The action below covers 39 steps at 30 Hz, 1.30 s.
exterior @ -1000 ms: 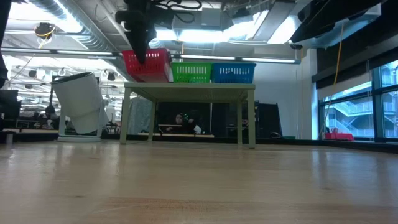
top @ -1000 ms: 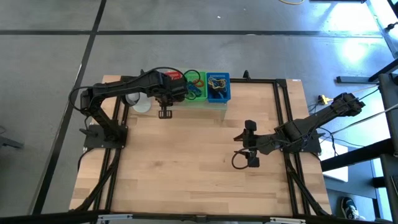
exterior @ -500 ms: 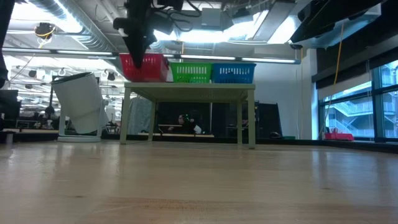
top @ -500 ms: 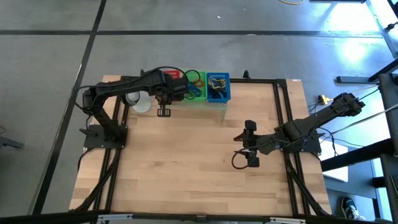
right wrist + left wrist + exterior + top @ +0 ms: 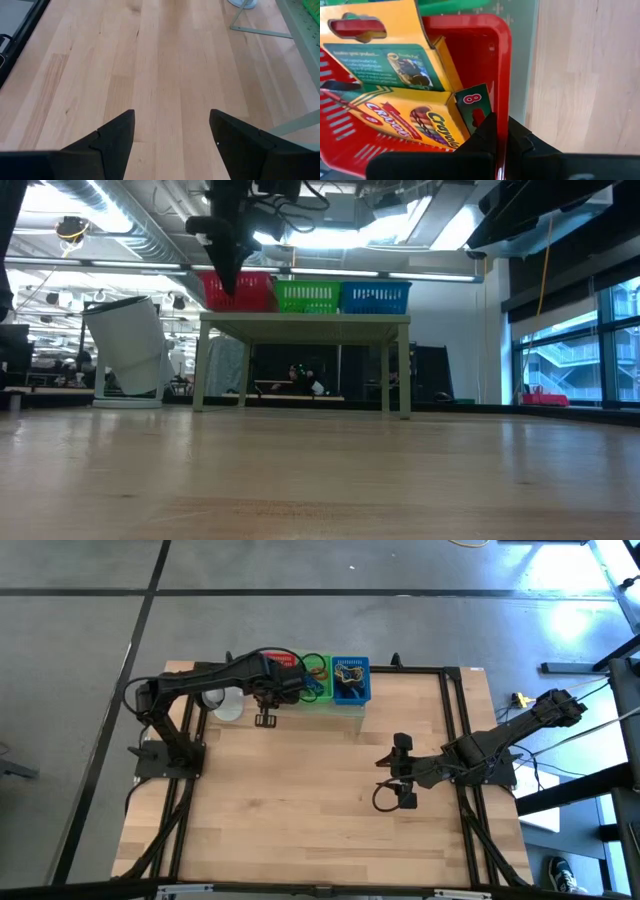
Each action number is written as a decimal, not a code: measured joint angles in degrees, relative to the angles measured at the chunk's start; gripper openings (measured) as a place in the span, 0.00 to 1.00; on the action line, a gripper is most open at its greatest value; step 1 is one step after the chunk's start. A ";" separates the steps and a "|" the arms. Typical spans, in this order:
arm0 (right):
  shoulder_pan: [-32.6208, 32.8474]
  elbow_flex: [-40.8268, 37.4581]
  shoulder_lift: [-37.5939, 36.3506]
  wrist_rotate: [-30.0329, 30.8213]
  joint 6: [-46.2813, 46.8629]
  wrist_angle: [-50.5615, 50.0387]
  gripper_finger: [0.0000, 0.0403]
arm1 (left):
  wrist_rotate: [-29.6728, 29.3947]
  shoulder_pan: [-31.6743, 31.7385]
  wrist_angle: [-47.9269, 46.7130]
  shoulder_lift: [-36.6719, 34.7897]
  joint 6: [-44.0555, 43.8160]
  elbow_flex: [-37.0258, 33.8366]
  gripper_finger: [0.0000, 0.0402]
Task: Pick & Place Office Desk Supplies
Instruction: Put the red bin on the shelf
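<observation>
- Up at the table's (image 5: 300, 800) far edge, the left claw (image 5: 266, 720) hangs by the red basket (image 5: 281, 661), the arm reaching across from the left side.
- Seen from the left wrist, the left claw (image 5: 499, 137) is pinched narrow on the red basket's rim (image 5: 503, 75), one finger inside the wall and one outside.
- Inside that red basket lie two yellow crayon boxes: one (image 5: 380, 55) with a green printed panel and a hang-slot, the other (image 5: 405, 120) lower down, its orange-and-yellow face partly under the first.
- A small green box end with an "8" (image 5: 474, 102) sits against the basket wall, just beside the claw's inner finger.
- From the low view, three baskets stand in a row on a pale green stand (image 5: 305, 325): red (image 5: 240, 290), green (image 5: 307, 296), blue (image 5: 375, 297), touching side to side.
- The left claw (image 5: 228, 275) comes down in front of the red basket there.
- From above, blue and orange-red loops (image 5: 315, 668) lie in the green basket (image 5: 312, 692), and tan and grey bits (image 5: 348, 676) in the blue basket (image 5: 352, 692).
- A white round object (image 5: 222, 703) stands just left of the stand; in the low view it (image 5: 128, 350) leans tilted.
- The right claw (image 5: 404, 772) waits over the table's right half, well apart from the baskets.
- Its fingers (image 5: 112, 135) are spread wide, with only bare wood between them.
</observation>
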 joint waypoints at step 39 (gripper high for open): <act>0.01 0.00 0.00 0.11 0.00 0.02 0.64 | 0.17 0.29 2.43 1.42 -3.71 0.04 0.08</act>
